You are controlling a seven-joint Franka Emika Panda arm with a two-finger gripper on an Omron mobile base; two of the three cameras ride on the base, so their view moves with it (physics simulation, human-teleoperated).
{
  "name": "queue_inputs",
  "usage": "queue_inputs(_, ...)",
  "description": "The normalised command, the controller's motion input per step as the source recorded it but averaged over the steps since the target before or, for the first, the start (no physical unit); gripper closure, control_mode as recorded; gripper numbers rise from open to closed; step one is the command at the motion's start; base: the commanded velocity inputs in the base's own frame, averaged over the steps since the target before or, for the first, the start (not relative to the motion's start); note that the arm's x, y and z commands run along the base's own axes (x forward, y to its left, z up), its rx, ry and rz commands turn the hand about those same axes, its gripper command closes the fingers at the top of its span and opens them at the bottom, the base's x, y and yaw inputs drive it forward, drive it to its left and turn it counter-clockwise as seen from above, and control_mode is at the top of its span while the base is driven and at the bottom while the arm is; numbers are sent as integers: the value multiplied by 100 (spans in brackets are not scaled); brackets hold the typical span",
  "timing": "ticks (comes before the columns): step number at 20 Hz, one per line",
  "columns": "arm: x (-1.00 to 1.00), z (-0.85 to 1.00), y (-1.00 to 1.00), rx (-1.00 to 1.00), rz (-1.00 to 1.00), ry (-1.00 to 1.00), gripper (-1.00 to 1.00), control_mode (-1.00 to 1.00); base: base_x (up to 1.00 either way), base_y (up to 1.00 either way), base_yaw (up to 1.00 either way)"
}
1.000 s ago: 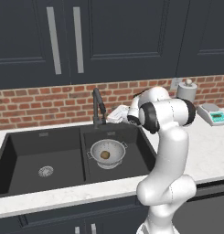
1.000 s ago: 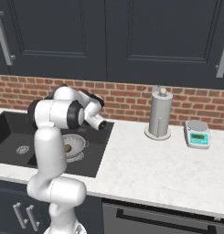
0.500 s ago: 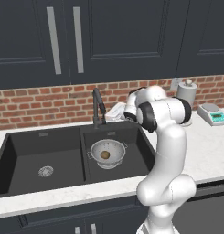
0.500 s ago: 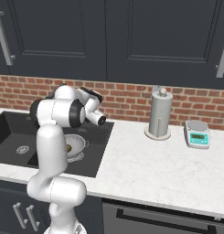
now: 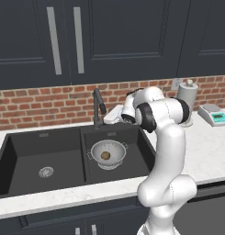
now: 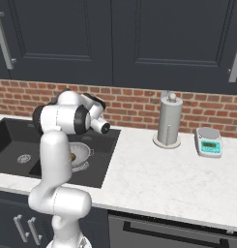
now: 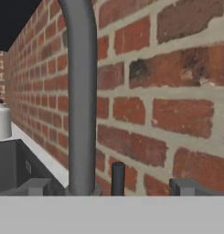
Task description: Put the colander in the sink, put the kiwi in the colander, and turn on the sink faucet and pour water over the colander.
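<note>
The black double-basin sink (image 5: 22, 142) holds the silvery colander (image 5: 107, 154) in its narrower right basin, and the brown kiwi (image 5: 105, 155) lies inside the bowl. From the right base view the colander (image 6: 82, 154) peeks out from behind my arm. The dark faucet (image 5: 98, 105) stands at the back rim, spout angled over the sink. My gripper (image 5: 109, 119) hovers just right of the faucet's base. In the hand view the gripper (image 7: 111, 187) is open, with the faucet stem (image 7: 81, 91) and a short dark lever (image 7: 117, 177) standing between the wide-apart fingertips (image 7: 38, 186).
A white paper-towel holder (image 5: 187, 103) and a small scale (image 5: 215, 114) stand on the counter to the right. A soap bottle (image 7: 1, 119) sits at the far left by the brick wall. Dark cabinets hang overhead.
My hand has swung left along the back wall, closing in on the faucet's base. The colander and kiwi have stayed put.
</note>
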Motion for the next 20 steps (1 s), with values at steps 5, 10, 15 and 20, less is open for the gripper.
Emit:
queue_inputs(5,18,-14,0,0,0,0,-100,-100,0,0,0)
queue_inputs(10,27,-3,0,0,0,0,-100,-100,0,0,0)
queue_inputs(15,29,-4,13,0,0,0,-100,-100,0,0,0)
queue_inputs(20,23,0,24,0,-1,0,-100,-100,0,0,0)
